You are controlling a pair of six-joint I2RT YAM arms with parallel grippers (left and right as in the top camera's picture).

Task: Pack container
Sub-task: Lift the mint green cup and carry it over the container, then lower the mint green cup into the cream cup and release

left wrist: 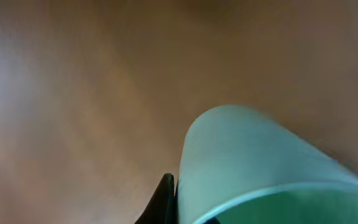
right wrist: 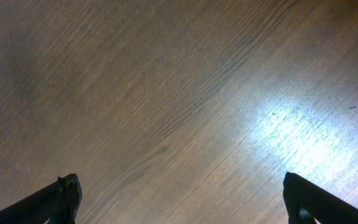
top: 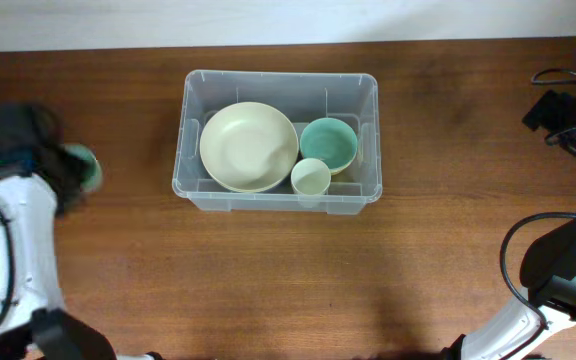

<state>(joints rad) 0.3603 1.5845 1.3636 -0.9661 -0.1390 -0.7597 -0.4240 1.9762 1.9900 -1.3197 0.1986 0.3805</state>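
The clear plastic container (top: 193, 90) stands at the table's middle back. It holds a large cream bowl (top: 248, 146), a teal bowl (top: 328, 144) and a small pale cup (top: 310, 178). My left gripper (top: 68, 172) is at the far left, blurred, shut on a teal cup (top: 86, 168). In the left wrist view the teal cup (left wrist: 253, 162) fills the lower right with one black finger against its wall. My right gripper (right wrist: 182, 196) is open and empty over bare wood; in the overhead view it is at the far right edge.
The brown wooden table (top: 268, 280) runs across the whole view. Black cables (top: 558, 110) lie at the back right corner. The right arm's body (top: 558, 270) is at the front right, the left arm's white link (top: 18, 260) at the front left.
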